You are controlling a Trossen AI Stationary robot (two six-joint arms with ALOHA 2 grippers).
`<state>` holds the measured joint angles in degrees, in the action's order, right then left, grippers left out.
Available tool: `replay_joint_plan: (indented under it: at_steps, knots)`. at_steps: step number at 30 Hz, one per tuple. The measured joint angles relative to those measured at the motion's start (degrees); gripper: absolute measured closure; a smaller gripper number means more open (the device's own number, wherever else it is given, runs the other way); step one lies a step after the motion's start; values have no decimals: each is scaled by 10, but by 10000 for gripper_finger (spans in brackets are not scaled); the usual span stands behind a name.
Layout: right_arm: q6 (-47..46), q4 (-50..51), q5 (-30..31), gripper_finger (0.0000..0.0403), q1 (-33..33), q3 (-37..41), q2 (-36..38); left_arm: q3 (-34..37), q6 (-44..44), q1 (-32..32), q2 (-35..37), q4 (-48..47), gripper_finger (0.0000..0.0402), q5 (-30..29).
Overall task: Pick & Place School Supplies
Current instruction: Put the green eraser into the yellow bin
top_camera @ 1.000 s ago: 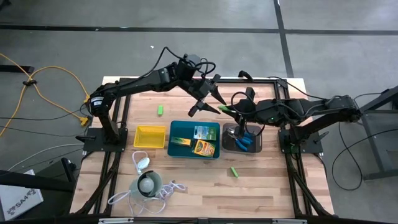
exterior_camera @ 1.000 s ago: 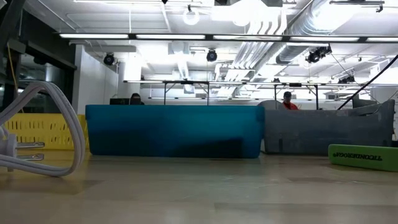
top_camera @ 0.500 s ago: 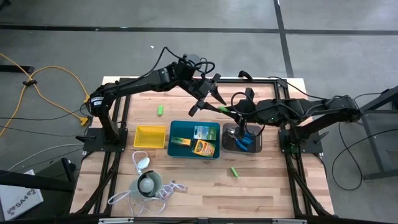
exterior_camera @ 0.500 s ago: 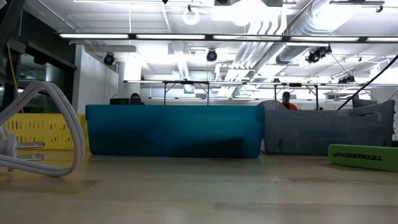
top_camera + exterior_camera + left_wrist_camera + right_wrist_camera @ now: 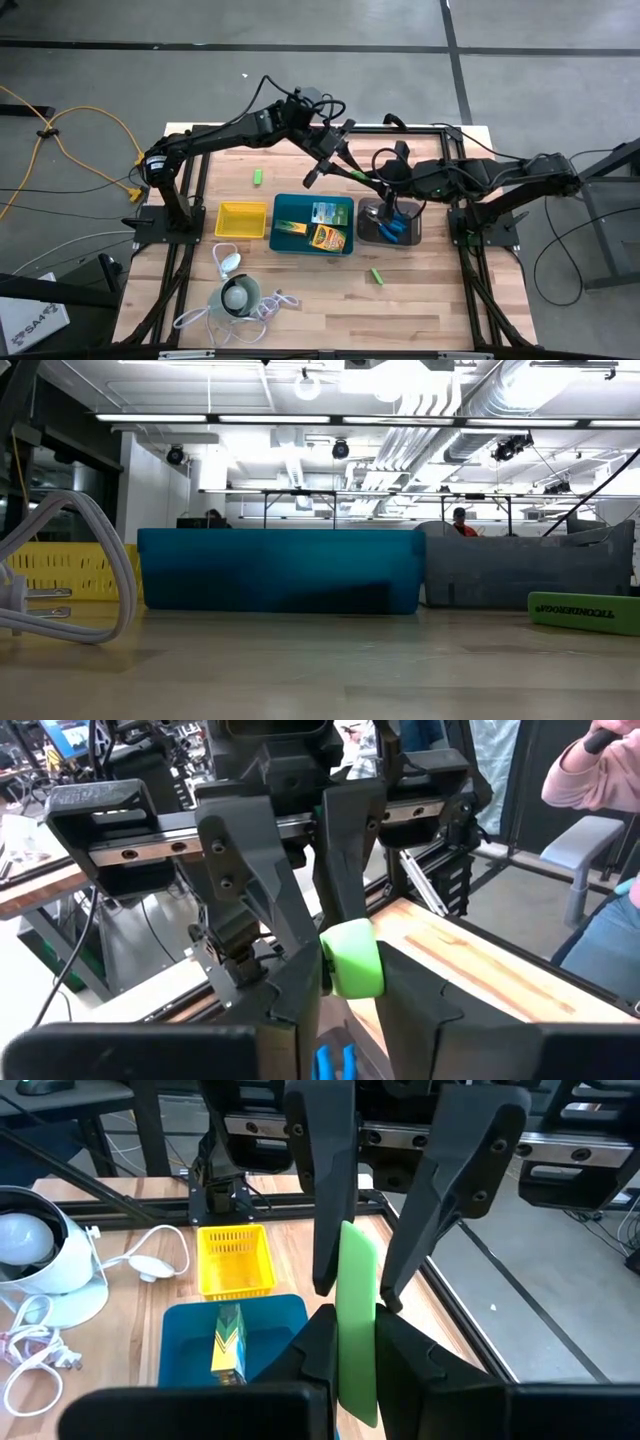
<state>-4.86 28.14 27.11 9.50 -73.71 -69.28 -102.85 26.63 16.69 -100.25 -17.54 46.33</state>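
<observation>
Both grippers met in mid-air above the gap between the teal plastic tray (image 5: 313, 224) and the dark grey tray (image 5: 389, 223). The right gripper (image 5: 352, 1342) pinched a flat lime-green block (image 5: 357, 1320) upright between its fingers. The left gripper (image 5: 330, 157) had its fingers closed against the same block's far end, apparently a handover. Two more green blocks (image 5: 258, 177) lay loose on the wooden table (image 5: 300, 300).

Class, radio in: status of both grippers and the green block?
Right gripper shut on green block, above the grey tray. Left gripper closing on its other end. Nothing in the way.
</observation>
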Motion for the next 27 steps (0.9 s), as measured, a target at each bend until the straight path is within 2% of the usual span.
replay_joint_plan:
  at_steps: [6,10,16,27]
  knots:
    - [1,1,0,370,0,0,0,0,0,-2,0,-1,355,0]
    - [2,1,0,354,0,0,0,0,0,-2,0,-1,373,0]
    - [2,0,-1,335,0,0,0,0,0,-2,0,0,372,-1]
    - [1,2,-1,338,0,0,0,0,-1,-2,0,0,372,-1]
